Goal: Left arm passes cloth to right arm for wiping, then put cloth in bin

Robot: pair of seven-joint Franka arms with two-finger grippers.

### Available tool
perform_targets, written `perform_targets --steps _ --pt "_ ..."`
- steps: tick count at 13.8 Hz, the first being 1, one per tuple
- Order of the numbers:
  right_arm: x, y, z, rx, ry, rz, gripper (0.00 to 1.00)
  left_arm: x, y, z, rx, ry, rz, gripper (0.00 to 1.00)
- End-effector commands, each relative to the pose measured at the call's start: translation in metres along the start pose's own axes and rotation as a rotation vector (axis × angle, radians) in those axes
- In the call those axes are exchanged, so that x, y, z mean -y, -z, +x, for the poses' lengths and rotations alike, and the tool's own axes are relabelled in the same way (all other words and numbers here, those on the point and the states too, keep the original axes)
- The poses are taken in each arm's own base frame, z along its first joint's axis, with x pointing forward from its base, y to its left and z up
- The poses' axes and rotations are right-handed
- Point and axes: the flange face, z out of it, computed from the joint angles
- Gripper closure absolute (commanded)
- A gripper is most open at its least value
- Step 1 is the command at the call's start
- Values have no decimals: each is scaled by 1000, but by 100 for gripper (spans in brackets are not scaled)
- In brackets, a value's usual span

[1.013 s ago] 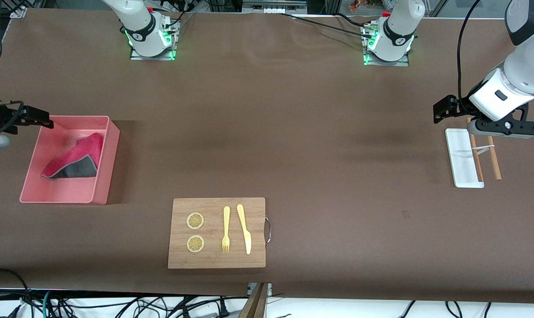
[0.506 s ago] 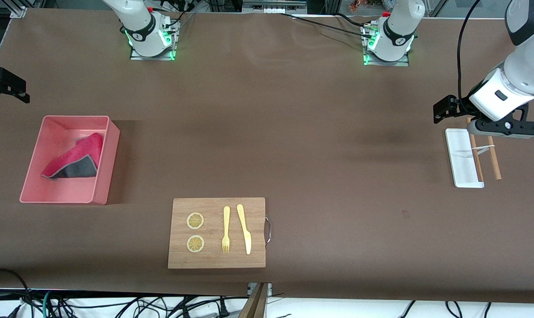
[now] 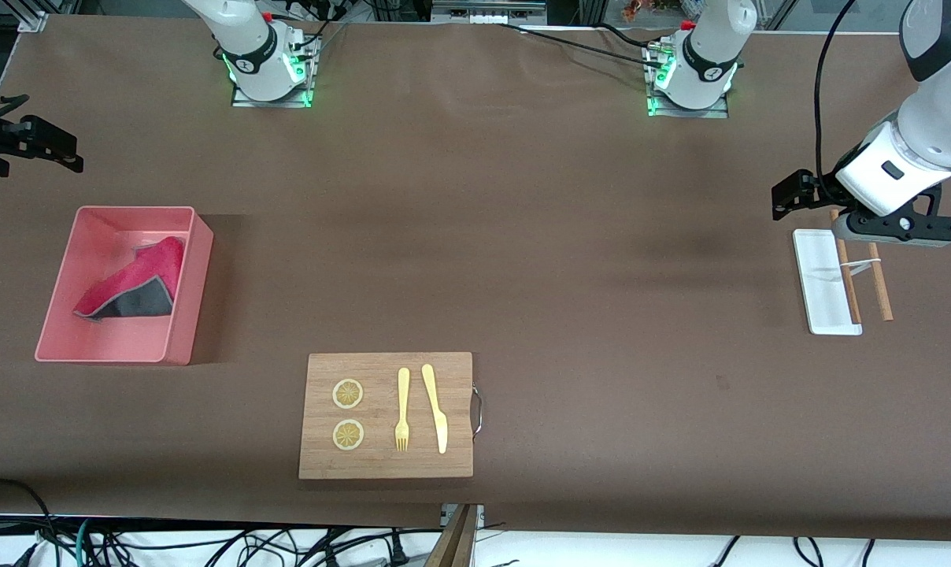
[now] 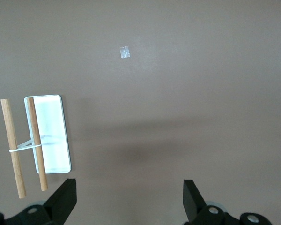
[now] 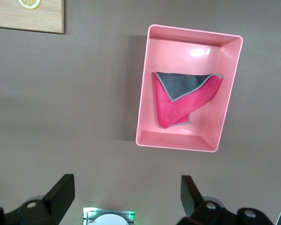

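Observation:
The pink bin [image 3: 201,276] stands at the right arm's end of the table. The cloth [image 3: 133,282] lies crumpled in it, magenta face up with a dark grey corner folded over. The right wrist view shows the bin [image 5: 143,112] and the cloth [image 5: 182,101] too. My right gripper [image 3: 7,146] is open and empty, over bare table just outside the bin; it also shows in its own wrist view [image 5: 126,194]. My left gripper [image 3: 893,232] waits open and empty over bare table beside the small white tray and also shows in its own wrist view [image 4: 129,197].
A wooden cutting board [image 3: 386,415] with two lemon slices, a yellow fork and a yellow knife lies near the front camera. A small flat white tray [image 3: 822,283] with two tied wooden sticks [image 3: 877,276] lies at the left arm's end.
My right gripper has moved off the bin's corner to bare table beside the bin. The cloth has stayed in the bin. The left arm has not moved.

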Motion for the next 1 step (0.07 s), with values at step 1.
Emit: perform_targets --steps 1 --pt "0 3 1 11 -12 12 0 1 4 1 -7 2 3 0"
